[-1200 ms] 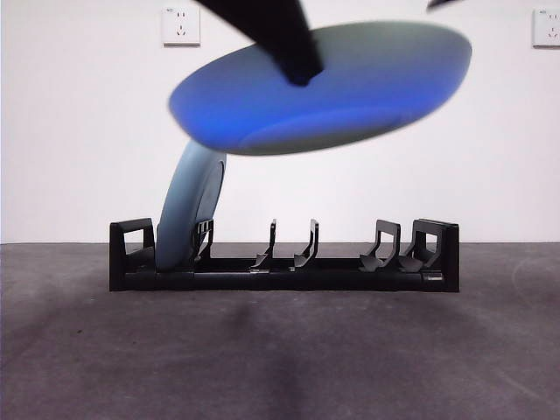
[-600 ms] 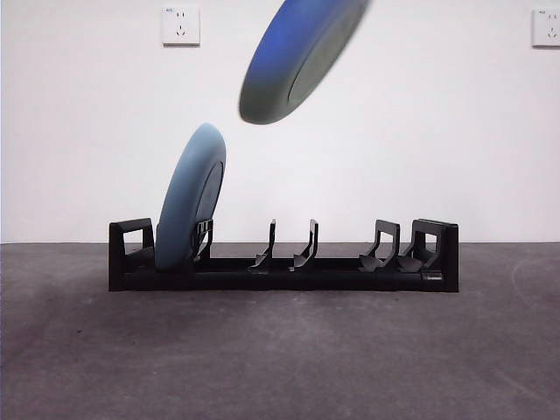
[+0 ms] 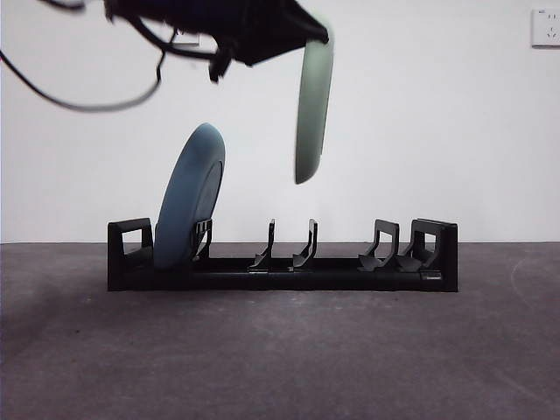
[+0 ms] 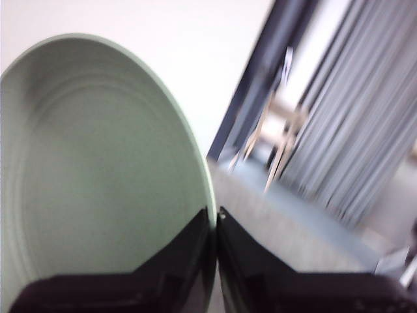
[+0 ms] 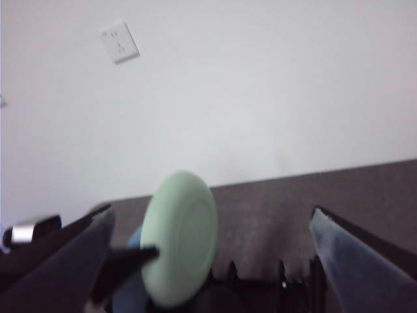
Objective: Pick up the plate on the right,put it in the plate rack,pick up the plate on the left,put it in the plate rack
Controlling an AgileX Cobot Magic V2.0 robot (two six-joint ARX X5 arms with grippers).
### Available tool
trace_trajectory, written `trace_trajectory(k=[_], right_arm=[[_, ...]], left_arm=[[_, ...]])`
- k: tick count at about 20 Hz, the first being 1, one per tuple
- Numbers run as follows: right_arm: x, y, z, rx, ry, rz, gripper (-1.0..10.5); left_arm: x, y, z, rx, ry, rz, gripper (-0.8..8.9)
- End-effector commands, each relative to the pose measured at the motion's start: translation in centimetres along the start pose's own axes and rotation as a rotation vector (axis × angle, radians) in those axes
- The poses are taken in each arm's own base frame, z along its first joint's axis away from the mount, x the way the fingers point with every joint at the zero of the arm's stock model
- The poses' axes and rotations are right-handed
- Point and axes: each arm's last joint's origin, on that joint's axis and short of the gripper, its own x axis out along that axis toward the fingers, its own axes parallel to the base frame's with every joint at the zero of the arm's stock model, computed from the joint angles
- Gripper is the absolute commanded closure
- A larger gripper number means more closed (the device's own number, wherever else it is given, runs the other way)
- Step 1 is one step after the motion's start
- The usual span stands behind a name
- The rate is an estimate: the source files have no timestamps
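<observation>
White wall with a socket [image 3: 548,28] backs a dark grey tabletop [image 3: 280,350]. On it sits the long black plate rack [image 3: 282,259], a blue plate [image 3: 189,198] leaning in its left end slot. The left pincer [image 4: 215,213] clamps the rim of a pale green plate [image 3: 313,103], hung nearly upright above the rack's middle prongs. The right pincer [image 5: 208,218] gapes wide, holding nothing

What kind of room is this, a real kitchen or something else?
Probably a lab or test room, not a kitchen: a bare white wall with a wall socket, a plain dark table holding only a plate rack, and long curtains in the left wrist view.
</observation>
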Motion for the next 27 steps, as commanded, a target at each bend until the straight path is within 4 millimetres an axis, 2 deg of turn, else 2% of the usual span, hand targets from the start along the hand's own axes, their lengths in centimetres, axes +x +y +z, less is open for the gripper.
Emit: trace_trajectory(k=[1,5,7,13,27], right_arm=[[0.1,0.0,-0.2,-0.017,0.017,-0.008,4.5],[0.2,-0.1,-0.3,-0.029,0.025,-0.017,4.5],[0.3,-0.1,-0.3,-0.033,0.022,-0.035,4.5],[0.5,-0.1,-0.3,-0.033,0.028,-0.036,4.5],[1.6,-0.1,-0.5,-0.035,0.052,-0.04,4.5]], left_arm=[[0.2,1.4,0.4,-0.217,-0.131,0.007,8.23],[0.5,3.2,-0.4,-0.286,-0.155,0.042,8.23],[0.5,3.4,-0.5,-0.282,-0.15,0.059,8.23],[0.6,3.6,-0.8,-0.276,-0.129,0.092,8.23],[1.1,3.3,-3.1,-0.203,0.035,0.202,8.22]])
